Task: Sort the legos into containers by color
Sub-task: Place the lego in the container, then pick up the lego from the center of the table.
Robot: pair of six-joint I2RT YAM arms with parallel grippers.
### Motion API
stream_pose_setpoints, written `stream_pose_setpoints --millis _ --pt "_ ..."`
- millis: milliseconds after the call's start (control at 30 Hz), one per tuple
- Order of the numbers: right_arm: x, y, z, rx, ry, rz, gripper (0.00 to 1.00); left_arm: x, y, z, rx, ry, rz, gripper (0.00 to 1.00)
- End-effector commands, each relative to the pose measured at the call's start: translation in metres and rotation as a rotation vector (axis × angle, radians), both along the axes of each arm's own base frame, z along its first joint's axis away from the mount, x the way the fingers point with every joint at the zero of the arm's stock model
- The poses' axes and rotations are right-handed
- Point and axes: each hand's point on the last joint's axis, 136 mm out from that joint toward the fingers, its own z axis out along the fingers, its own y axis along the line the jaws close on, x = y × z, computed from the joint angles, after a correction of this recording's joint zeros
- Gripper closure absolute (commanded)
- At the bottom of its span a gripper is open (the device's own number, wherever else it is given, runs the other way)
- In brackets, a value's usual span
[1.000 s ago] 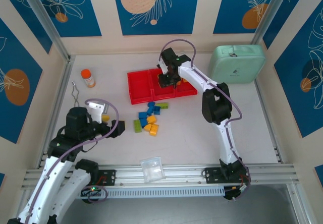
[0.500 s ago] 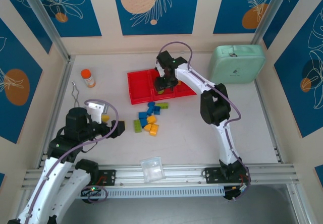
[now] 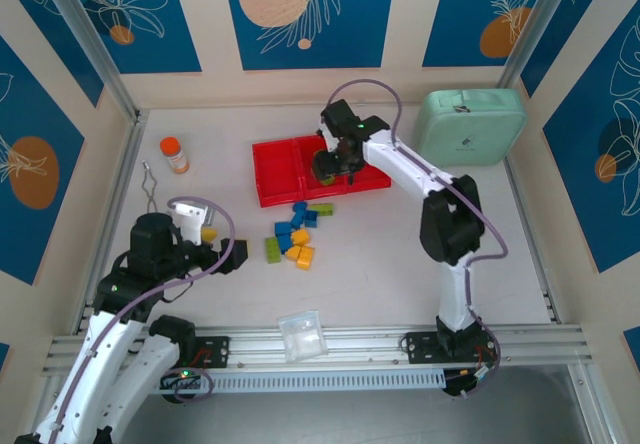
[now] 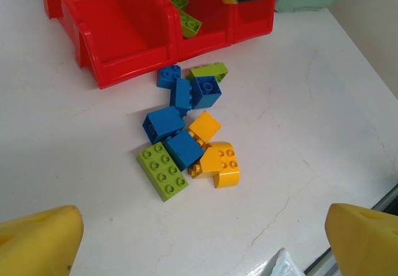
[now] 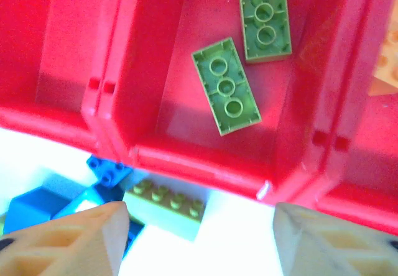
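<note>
Overhead, the right gripper (image 3: 333, 167) (parted, empty) masks the middle container (image 5: 186, 120) — wrist view shows two green legos (image 5: 226, 86).

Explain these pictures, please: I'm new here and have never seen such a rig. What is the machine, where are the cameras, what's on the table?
These are two robot arms bolted at the near edge of the table. One picture looks down from above; the other two come from wrist cameras, so the tips at their bottom corners are each arm's own fingers. The left tool is open, facing a loose pile of blue, green and yellow bricks. The right tool is open above the red tray, whose middle compartment holds two green bricks. Neither holds anything. A mint-green case and an orange-capped bottle stand aside.
</note>
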Motion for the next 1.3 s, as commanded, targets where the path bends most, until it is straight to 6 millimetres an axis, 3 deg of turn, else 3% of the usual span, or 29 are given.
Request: stream_pose_setpoints --millis 0,200,367,467,767,967,1267 --pt "-0.023 -0.001 0.018 0.101 0.008 -0.065 0.31 0.0 -0.002 0.0 0.006 -0.013 -0.015 0.01" --pt "-0.063 -0.016 0.003 0.141 0.061 -0.191 0.23 0.001 -0.003 -0.001 0.006 -0.006 -0.018 0.01" --pt "-0.086 -0.002 -0.011 0.202 0.085 -0.312 0.05 0.001 -0.004 -0.002 0.007 0.001 -0.021 0.01" --pt "-0.093 0.009 -0.024 0.176 0.081 -0.398 0.04 0.001 -0.003 -0.002 0.008 0.0 -0.016 0.01" --pt "-0.073 0.034 -0.056 0.119 0.049 -0.505 0.1 -0.001 -0.003 0.001 0.004 -0.014 -0.019 0.01" --pt "-0.061 0.032 -0.078 0.024 0.041 -0.545 0.16 -0.002 -0.004 0.002 0.0 -0.018 -0.024 0.01" --pt "-0.064 0.031 -0.098 -0.018 0.072 -0.599 0.23 -0.003 -0.004 0.003 -0.003 -0.023 -0.029 0.01"
